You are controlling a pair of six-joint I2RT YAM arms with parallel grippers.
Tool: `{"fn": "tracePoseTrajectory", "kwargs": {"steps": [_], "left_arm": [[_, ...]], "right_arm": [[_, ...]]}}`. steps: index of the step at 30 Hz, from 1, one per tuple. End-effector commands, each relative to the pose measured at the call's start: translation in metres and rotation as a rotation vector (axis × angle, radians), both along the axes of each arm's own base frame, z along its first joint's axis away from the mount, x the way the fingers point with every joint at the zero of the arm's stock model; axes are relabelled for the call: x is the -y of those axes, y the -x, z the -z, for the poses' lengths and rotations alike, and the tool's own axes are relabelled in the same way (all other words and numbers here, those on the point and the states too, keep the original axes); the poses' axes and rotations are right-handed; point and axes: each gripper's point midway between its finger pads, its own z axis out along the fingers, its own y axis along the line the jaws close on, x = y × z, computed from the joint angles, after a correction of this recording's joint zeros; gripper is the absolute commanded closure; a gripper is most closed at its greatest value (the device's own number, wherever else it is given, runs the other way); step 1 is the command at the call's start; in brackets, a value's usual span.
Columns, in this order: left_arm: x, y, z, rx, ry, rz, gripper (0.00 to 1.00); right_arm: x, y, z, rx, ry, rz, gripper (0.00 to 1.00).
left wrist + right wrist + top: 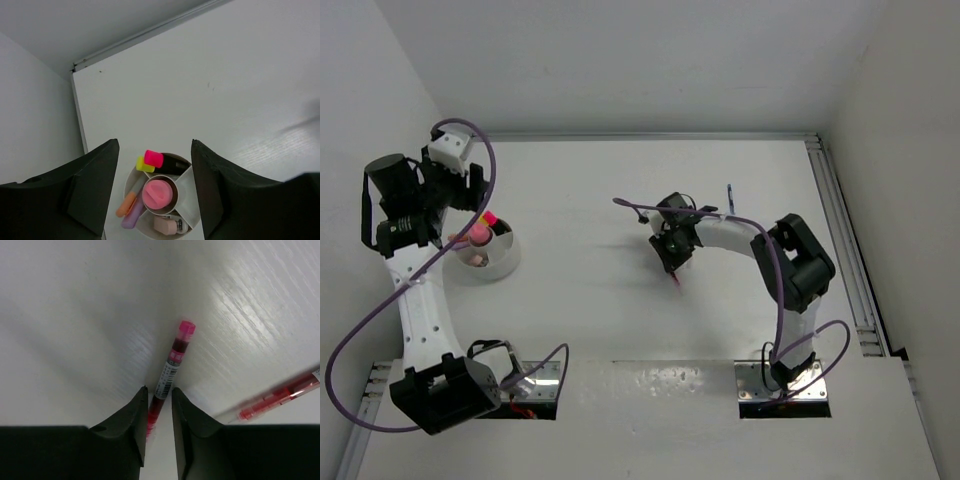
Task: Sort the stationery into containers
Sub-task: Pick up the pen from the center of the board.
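The round pale dish (186, 192) with divided compartments lies below my left gripper (155, 143), which is open and empty above it. In the dish are a yellow-capped highlighter (144, 164), a pink-capped highlighter (154, 158), an orange highlighter (126, 204), a lilac one beside it, a pink eraser (164, 224) and a pink round piece in the middle cup. In the top view the dish (504, 264) sits at the left. My right gripper (159, 392) is shut on a red pen (172, 360) at mid-table (677, 284).
A second red pen (280, 394) lies on the table right of the right gripper. A blue pen (730, 195) lies behind the right arm. A wall stands close on the dish's left. A metal rail (840, 240) runs along the table's right edge.
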Motion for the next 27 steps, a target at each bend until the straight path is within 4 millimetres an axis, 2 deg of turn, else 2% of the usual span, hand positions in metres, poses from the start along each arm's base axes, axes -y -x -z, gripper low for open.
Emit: {"fn": "tracePoseTrajectory", "kwargs": {"steps": [1,2,3,4,5,6,7,9,10,14,15,17,20,21,22,23,24,27], "left_arm": [[0.024,0.016,-0.011,0.038,-0.088,0.153,0.34],[0.035,0.023,-0.013,0.050,-0.098,0.217,0.33],[0.043,0.032,-0.004,0.032,-0.150,0.293,0.33],[0.061,0.041,-0.006,0.050,-0.161,0.404,0.33],[0.071,0.048,-0.002,0.052,-0.199,0.482,0.33],[0.085,0.067,0.014,-0.019,-0.180,0.558,0.33],[0.098,0.071,0.018,0.011,-0.273,0.670,0.33],[0.112,0.081,0.029,-0.031,-0.303,0.767,0.35],[0.122,0.083,0.035,-0.051,-0.314,0.826,0.37],[0.157,0.096,0.047,-0.079,-0.355,1.028,0.40],[0.173,0.101,0.049,-0.074,-0.349,1.101,0.41],[0.193,0.103,0.050,-0.047,-0.353,1.177,0.41],[0.236,0.119,0.055,-0.034,-0.361,1.349,0.41],[0.243,0.118,0.061,-0.053,-0.374,1.379,0.41],[0.250,0.121,0.064,-0.053,-0.389,1.414,0.41],[0.261,0.130,0.064,-0.048,-0.417,1.483,0.41],[0.265,0.128,0.074,-0.091,-0.433,1.507,0.41],[0.279,0.133,0.082,-0.135,-0.456,1.569,0.44]], "right_arm": [[-0.008,0.008,0.012,-0.041,0.017,-0.009,0.82],[-0.012,0.007,0.009,-0.040,0.012,-0.013,0.95],[-0.017,0.009,0.006,-0.058,-0.012,-0.004,0.99],[-0.024,0.006,-0.004,-0.067,-0.039,0.004,1.00],[-0.032,0.008,-0.011,-0.087,-0.075,0.002,1.00],[-0.040,0.008,-0.018,-0.105,-0.111,0.004,1.00],[-0.055,0.005,-0.035,-0.126,-0.179,0.018,1.00],[-0.072,0.004,-0.056,-0.165,-0.265,0.039,1.00],[-0.088,0.002,-0.076,-0.184,-0.334,0.023,1.00],[-0.118,0.001,-0.122,-0.340,-0.558,0.075,1.00],[-0.126,-0.001,-0.131,-0.383,-0.614,0.110,1.00],[-0.134,0.005,-0.146,-0.475,-0.705,0.108,1.00],[-0.151,0.007,-0.169,-0.602,-0.846,0.145,1.00],[-0.151,0.013,-0.165,-0.651,-0.859,0.159,1.00],[-0.153,0.019,-0.174,-0.701,-0.896,0.129,1.00],[-0.156,0.019,-0.178,-0.726,-0.937,0.126,1.00],[-0.156,0.021,-0.179,-0.747,-0.951,0.118,1.00],[-0.155,0.027,-0.189,-0.792,-0.983,0.091,1.00]]}}
